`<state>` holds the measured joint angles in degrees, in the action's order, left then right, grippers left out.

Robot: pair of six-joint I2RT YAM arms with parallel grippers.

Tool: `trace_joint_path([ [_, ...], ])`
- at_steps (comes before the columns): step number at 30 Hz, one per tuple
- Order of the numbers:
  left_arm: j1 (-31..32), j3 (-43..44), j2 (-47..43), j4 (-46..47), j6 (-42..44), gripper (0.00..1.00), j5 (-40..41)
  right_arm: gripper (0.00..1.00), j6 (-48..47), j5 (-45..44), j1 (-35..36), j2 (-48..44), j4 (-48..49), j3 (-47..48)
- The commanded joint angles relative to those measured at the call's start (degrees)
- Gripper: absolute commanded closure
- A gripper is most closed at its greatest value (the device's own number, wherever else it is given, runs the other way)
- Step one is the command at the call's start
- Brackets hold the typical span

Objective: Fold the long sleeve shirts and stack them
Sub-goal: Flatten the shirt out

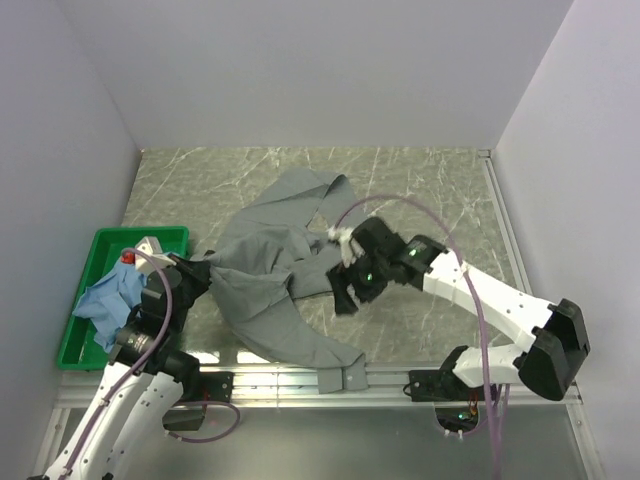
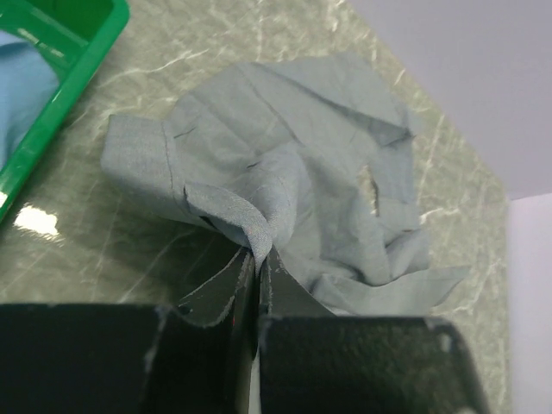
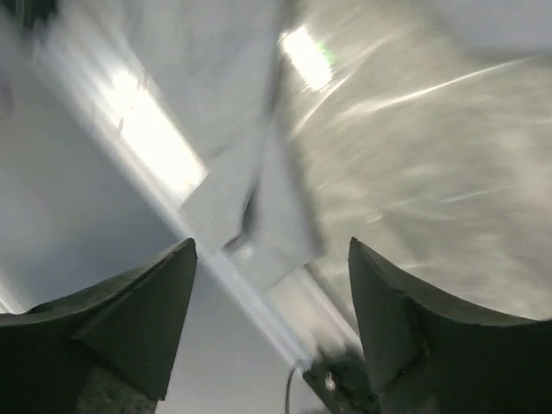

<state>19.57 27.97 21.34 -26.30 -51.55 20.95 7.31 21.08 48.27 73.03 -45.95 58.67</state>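
A muted grey-green long sleeve shirt (image 1: 285, 275) lies crumpled in the middle of the marble table, one sleeve reaching down to the front edge. In the left wrist view the same shirt (image 2: 293, 164) is bunched up, and my left gripper (image 2: 259, 259) is shut on a raised fold at its left side. From above, that left gripper (image 1: 205, 272) sits at the shirt's left edge. My right gripper (image 1: 350, 293) hovers over the shirt's right side, and its jaws (image 3: 272, 248) stand wide open and empty. A light blue shirt (image 1: 112, 298) is piled in the green bin.
The green plastic bin (image 1: 150, 236) stands at the table's left side, its rim (image 2: 82, 73) close to my left gripper. A sleeve cuff (image 3: 246, 220) lies over the metal rail at the front edge (image 1: 400, 375). White walls enclose the table.
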Motion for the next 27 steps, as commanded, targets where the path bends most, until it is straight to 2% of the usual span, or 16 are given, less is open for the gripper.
trace_joint_path([
  [1,-0.1,2.1,0.5,-2.0,2.8,0.93,0.7,0.21,8.2,-11.7,-9.5,1.1,3.6,6.1],
  [4,-0.1,1.8,-0.2,-1.8,4.5,0.94,-0.2,0.13,17.1,-16.7,-14.9,1.9,9.1,5.4],
  [5,-0.1,1.8,-0.9,-1.8,4.7,0.94,0.0,0.12,22.1,-20.2,-15.4,2.6,10.1,5.0],
  [9,-0.1,1.4,-2.7,-1.6,5.7,0.93,0.1,0.11,32.1,-30.9,-15.7,6.1,12.7,6.1],
  [13,-0.1,0.9,-3.6,-1.3,5.8,0.93,0.1,0.11,40.3,-39.6,-15.8,11.9,8.5,10.3],
  [16,-0.1,1.0,-3.3,-1.3,5.7,0.93,0.7,0.18,47.9,-45.3,-15.8,18.1,3.4,15.4],
  [23,-0.2,1.2,-3.1,-1.4,6.3,0.93,0.1,0.27,55.1,-48.9,-15.8,29.8,-7.6,29.7],
  [27,-0.1,1.0,-3.9,-1.2,6.1,0.93,-0.2,0.31,56.2,-49.3,-15.9,34.2,-12.3,33.0],
])
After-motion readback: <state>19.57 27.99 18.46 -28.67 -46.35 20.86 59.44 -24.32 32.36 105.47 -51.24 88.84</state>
